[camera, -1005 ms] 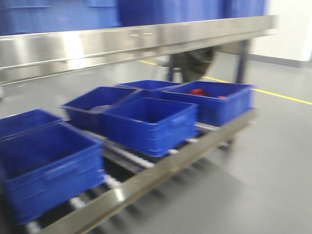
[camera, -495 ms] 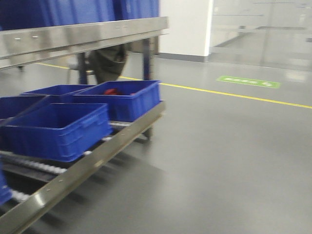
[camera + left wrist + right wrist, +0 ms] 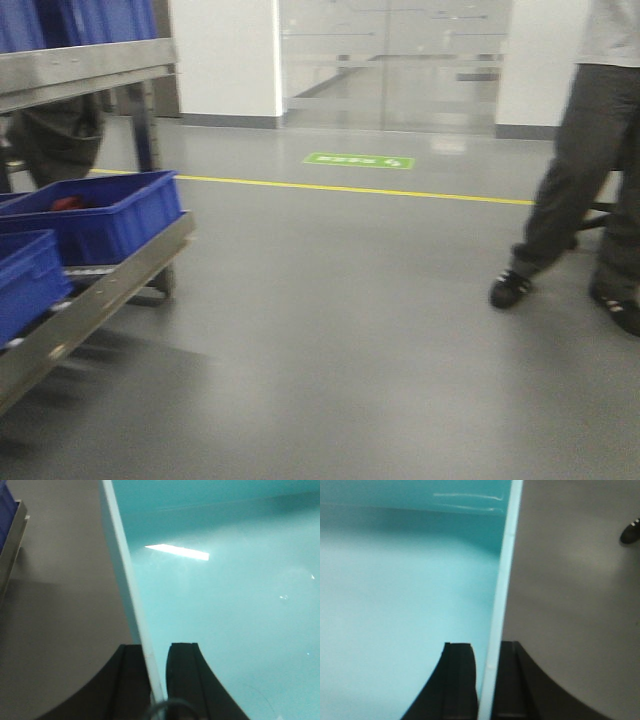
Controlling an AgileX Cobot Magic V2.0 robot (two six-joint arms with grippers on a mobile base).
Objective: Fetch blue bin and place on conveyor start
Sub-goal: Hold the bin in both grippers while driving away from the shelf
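Observation:
The blue bin [image 3: 225, 605] is a light cyan tub that fills most of the left wrist view, with its pale rim running down between the black fingers. My left gripper [image 3: 157, 652] is shut on that rim, one finger inside the tub and one outside. In the right wrist view the same blue bin [image 3: 400, 580] fills the left side. There my right gripper [image 3: 487, 650] is shut on the opposite rim in the same way. The bin hangs above grey floor. The conveyor start is out of view.
A steel roller rack [image 3: 95, 290] with dark blue ribbed bins [image 3: 100, 215] stands at the left of the front view. A person's legs [image 3: 565, 190] stand at the right. A yellow floor line [image 3: 350, 189] and glass doors [image 3: 390, 60] lie ahead across grey floor.
The front view has swung to the right: the rack with dark blue bins has slid to the left edge, and open floor, glass doors and a person's legs have come into view.

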